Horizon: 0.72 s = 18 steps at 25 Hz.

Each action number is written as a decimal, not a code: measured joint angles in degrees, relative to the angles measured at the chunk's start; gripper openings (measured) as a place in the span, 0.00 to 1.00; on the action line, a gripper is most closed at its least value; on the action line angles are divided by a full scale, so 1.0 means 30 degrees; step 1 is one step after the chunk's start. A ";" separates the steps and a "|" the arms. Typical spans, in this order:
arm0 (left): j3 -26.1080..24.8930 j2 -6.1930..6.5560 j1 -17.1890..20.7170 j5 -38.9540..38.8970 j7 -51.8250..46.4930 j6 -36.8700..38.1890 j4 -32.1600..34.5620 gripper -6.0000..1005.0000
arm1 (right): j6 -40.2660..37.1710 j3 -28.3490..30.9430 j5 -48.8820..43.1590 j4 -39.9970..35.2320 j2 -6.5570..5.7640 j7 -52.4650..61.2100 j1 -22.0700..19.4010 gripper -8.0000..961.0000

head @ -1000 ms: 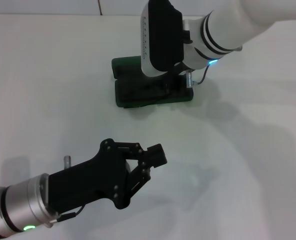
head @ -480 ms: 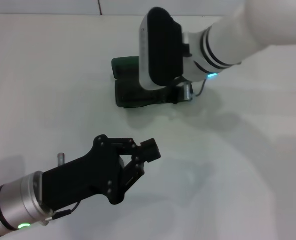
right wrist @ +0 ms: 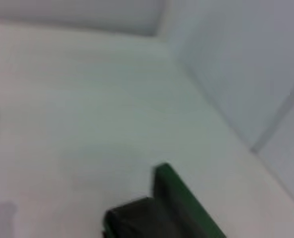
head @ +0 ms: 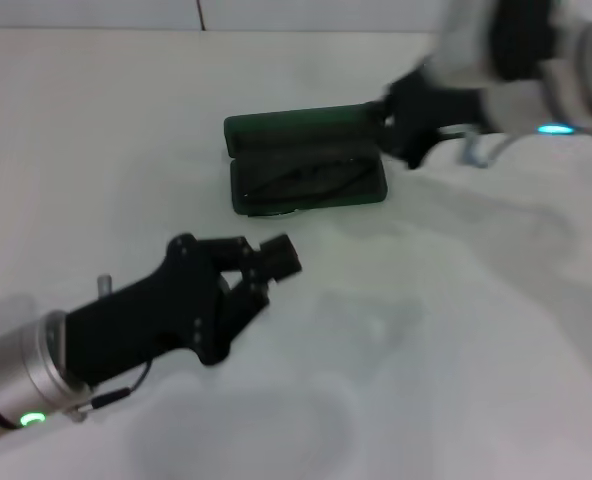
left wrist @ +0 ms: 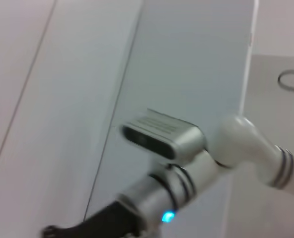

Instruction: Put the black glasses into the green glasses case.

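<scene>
head view, black glasses (head: 306, 180) in green glasses case (head: 306, 160) (open), beside right jaws

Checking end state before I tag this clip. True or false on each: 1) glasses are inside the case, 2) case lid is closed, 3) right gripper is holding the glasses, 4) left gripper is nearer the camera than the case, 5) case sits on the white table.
1) True. The black glasses lie in the tray of the green glasses case.
2) False. The case is open, its lid standing up behind the tray.
3) False. The right gripper is off the case's right end, while the glasses lie in the tray.
4) True. The left gripper hangs in front of the case, apart from it.
5) True. It rests on the white table.
</scene>
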 joint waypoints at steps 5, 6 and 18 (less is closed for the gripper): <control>-0.0641 0.0550 0.0190 0.0002 -0.0644 0.0115 0.0500 0.09 | -0.1445 0.2988 0.3591 -0.1150 0.0053 -0.1791 -0.3138 0.19; -0.0730 0.0607 0.0172 0.0004 -0.0716 0.0116 0.0502 0.09 | -0.2083 0.4148 0.5453 -0.0956 0.0053 -0.2932 -0.4063 0.19; -0.0670 0.1166 -0.3927 0.1140 -0.2667 -0.7050 0.0493 0.09 | -0.7487 1.2087 1.4286 0.2571 -0.0044 -1.0128 -0.8441 0.19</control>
